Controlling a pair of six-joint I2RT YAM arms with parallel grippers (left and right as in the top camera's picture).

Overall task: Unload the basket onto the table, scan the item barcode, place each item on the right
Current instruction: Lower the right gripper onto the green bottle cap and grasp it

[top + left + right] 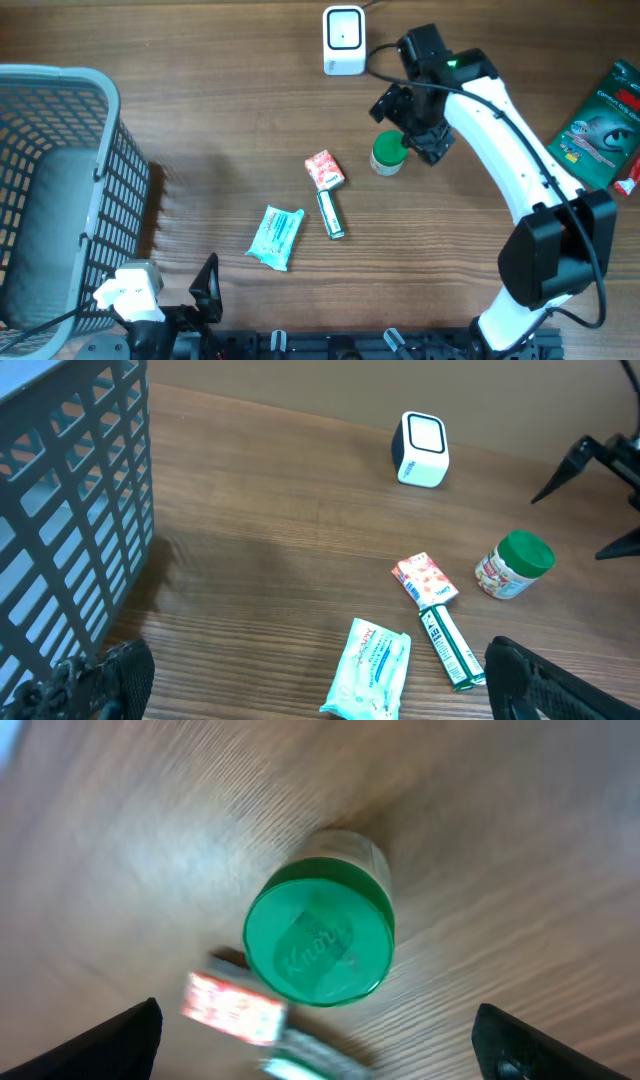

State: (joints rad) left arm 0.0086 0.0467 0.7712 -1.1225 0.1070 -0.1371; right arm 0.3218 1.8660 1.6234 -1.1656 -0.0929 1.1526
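Green-lidded jar (388,153) stands upright, lid on; basket (125,180) well apart.

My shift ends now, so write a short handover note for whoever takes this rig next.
Left hand: open, raised by the basket, holding nothing.
Right hand: open, over the green-lidded jar, not gripping it.
Items: jar upright; red packet, green tube and wipes pack lie mid-table; scanner at the far edge.
Done: cannot tell if anything is scanned.
To do: pick up an item, show its barcode to the scanner.
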